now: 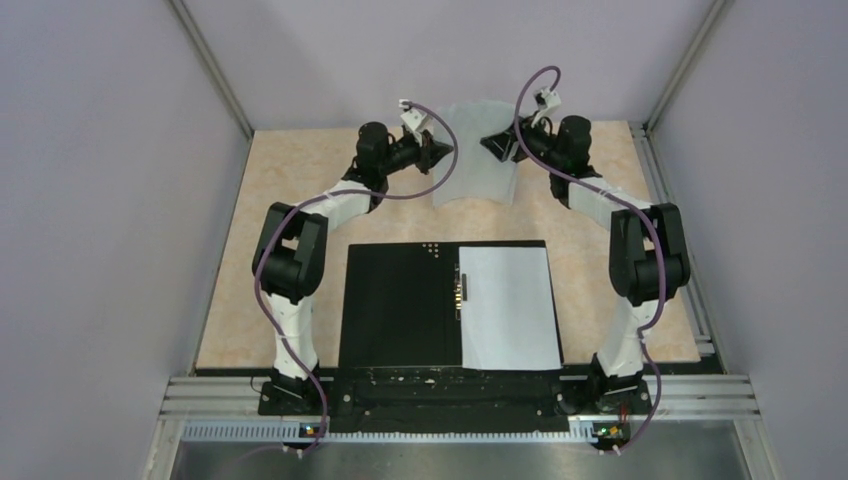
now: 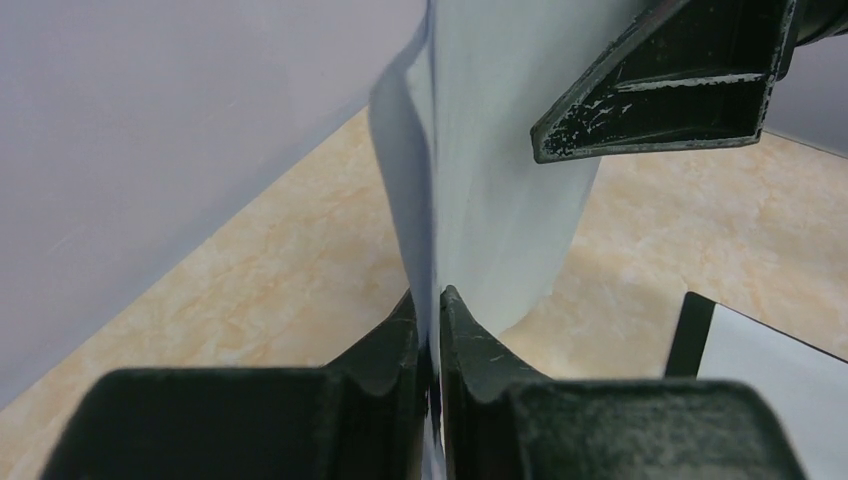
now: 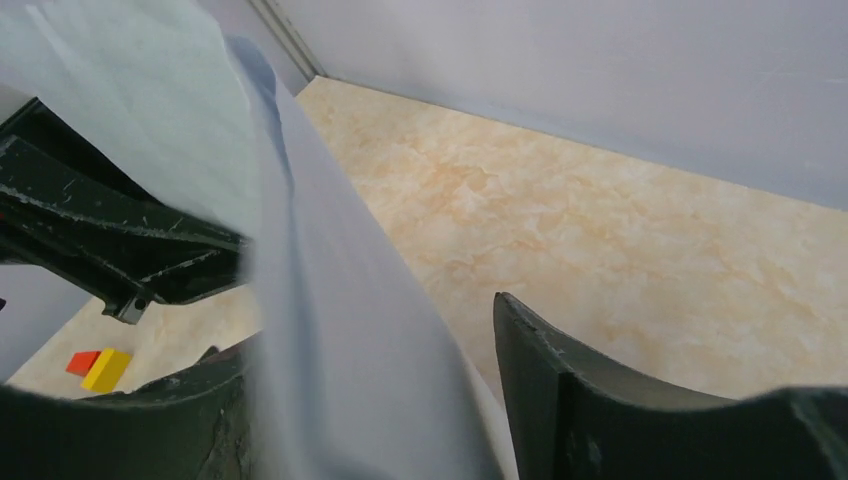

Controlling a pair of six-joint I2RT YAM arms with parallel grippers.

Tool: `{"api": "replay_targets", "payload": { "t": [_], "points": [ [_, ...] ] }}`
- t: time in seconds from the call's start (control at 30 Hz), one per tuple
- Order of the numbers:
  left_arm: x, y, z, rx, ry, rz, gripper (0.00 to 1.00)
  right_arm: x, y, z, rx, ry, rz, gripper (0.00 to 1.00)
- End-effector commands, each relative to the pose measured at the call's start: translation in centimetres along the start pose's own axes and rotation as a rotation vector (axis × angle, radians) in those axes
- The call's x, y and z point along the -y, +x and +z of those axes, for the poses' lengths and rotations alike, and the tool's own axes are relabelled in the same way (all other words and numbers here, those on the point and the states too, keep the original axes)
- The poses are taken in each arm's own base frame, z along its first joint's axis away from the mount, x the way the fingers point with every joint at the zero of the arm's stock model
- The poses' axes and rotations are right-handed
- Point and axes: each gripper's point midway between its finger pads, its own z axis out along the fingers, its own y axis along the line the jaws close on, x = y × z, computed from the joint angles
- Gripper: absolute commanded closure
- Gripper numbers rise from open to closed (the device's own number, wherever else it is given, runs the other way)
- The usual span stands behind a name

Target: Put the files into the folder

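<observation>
- The tan table (image 1: pixel 300 170) is boxed in by grey walls (image 1: pixel 100 200) on the left, right and far sides, so both arms are working close to the back wall.
- The folder (image 1: pixel 400 300) lies open and flat at the near edge between the two arm bases. Its black inner faces are up, and there is bare table on either side of it.
- One flat sheet (image 1: pixel 508 305) already covers the folder's right half, its edges roughly square with the cover. The left half is bare black.
- A strip of free tabletop separates the folder's far edge from the lifted sheet (image 1: pixel 478 165), which hangs curved in the air at the far side, between the two grippers.
- The left gripper (image 1: pixel 440 152) is clamped on the lifted sheet's left edge. In the left wrist view the paper rises straight out of the pinched fingertips.
- The right gripper (image 1: pixel 493 146) is spread wide. The paper drapes through the gap against one finger, while the other finger (image 3: pixel 560 390) stands clear of it.
- Small orange and yellow blocks (image 3: pixel 100 367) sit on the table, showing under the left gripper in the right wrist view.
</observation>
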Motion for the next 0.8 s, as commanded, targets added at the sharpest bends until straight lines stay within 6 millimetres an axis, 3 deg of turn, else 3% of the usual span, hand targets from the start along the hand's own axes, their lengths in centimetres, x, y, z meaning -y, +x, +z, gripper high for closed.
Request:
{"api": "replay_targets", "payload": {
  "t": [0.0,0.1,0.37,0.77],
  "points": [
    [0.5,-0.6,-0.1,0.049,0.025,0.034,0.80,-1.0,-1.8,-0.5,0.074,-0.047,-0.044,0.39],
    [0.5,0.1,-0.2,0.040,0.020,0.018,0.64,-0.9,-0.9,-0.6,0.064,-0.054,-0.030,0.37],
    [0.5,0.6,-0.2,0.051,0.013,-0.001,0.46,-0.6,-0.1,-1.4,0.061,-0.047,-0.014,0.33],
    [1.5,0.3,1.0,0.106,0.101,-0.093,0.42,-0.4,0.7,-1.4,0.046,-0.066,0.005,0.28]
  ]
}}
